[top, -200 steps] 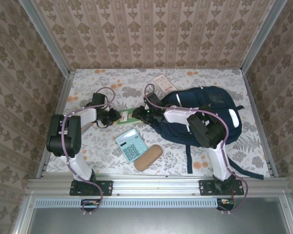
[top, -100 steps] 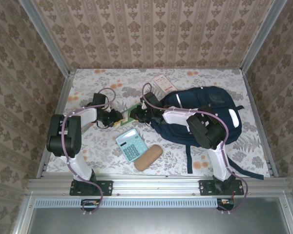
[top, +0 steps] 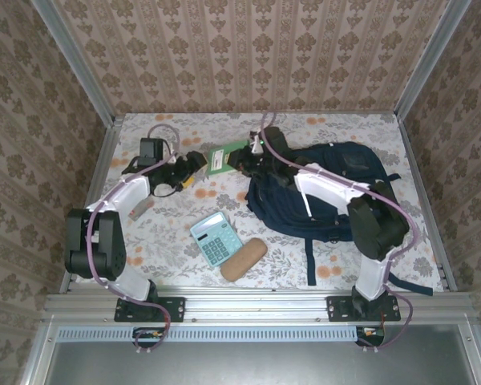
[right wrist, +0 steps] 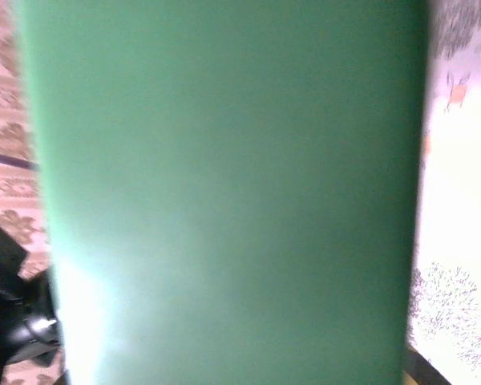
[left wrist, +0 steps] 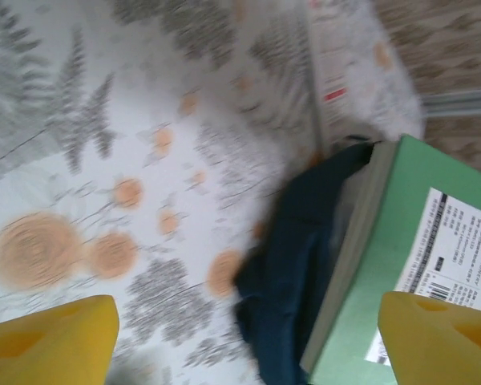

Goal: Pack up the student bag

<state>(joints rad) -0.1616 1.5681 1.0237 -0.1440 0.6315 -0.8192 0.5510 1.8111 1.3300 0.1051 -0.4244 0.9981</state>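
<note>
The student bag [top: 337, 188], a navy-blue backpack, lies on the right half of the table. Its dark fabric [left wrist: 305, 265] shows behind the book in the left wrist view. A green book [top: 223, 157] with a white barcode label [left wrist: 445, 249] hangs above the table just left of the bag. My right gripper [top: 243, 160] is shut on the book's right edge. In the right wrist view the green cover [right wrist: 224, 192] is so close that it hides the jaws. My left gripper [top: 196, 167] stands open just left of the book, its yellow fingertips [left wrist: 48, 337] wide apart and holding nothing.
A light-blue calculator [top: 216, 238] and a tan oblong case [top: 243, 258] lie near the front, left of the bag. A white booklet [left wrist: 329, 80] lies at the back by the bag's top. Bag straps [top: 311, 257] trail toward the front edge. Metal rails border the table.
The left gripper has opened and let go of the green book. The right gripper has closed on the book and carried it up and toward the back. Both arms have stretched away from the front.
</note>
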